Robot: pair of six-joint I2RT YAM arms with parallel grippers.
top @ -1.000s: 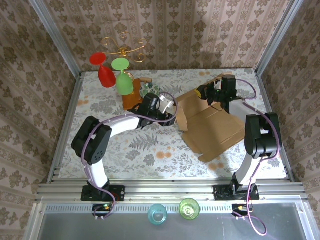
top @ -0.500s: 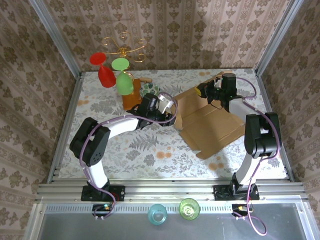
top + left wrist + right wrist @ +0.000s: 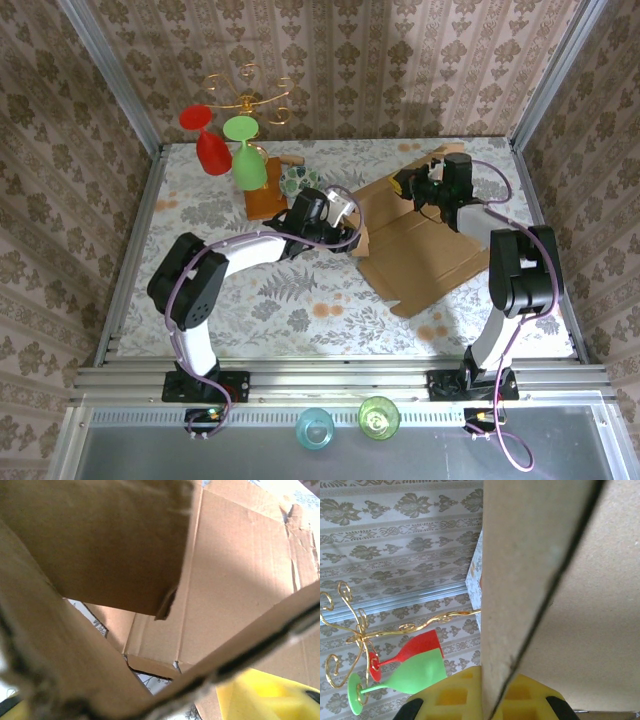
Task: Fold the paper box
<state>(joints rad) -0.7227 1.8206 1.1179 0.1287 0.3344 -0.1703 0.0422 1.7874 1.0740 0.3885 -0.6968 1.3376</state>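
The paper box (image 3: 425, 255) is a tan cardboard sheet lying right of centre on the table, with its far and left flaps raised. My left gripper (image 3: 350, 228) is at the box's left edge. In the left wrist view a folded cardboard flap (image 3: 100, 540) spans the gap between the yellow fingers (image 3: 260, 695), both of which touch it. My right gripper (image 3: 408, 185) is at the far flap. In the right wrist view that flap's edge (image 3: 520, 580) is pinched between the yellow fingers (image 3: 450, 697).
A reddish wooden board (image 3: 262, 200) lies behind the left gripper, beside a patterned round object (image 3: 297, 180). A red glass (image 3: 207, 140) and a green glass (image 3: 245, 155) hang from a gold rack (image 3: 250, 100) at the back left. Two cups (image 3: 315, 428) stand below the front rail.
The left gripper has moved slightly right, and the box's near corner has shifted a little left. The right gripper stays on the far flap.
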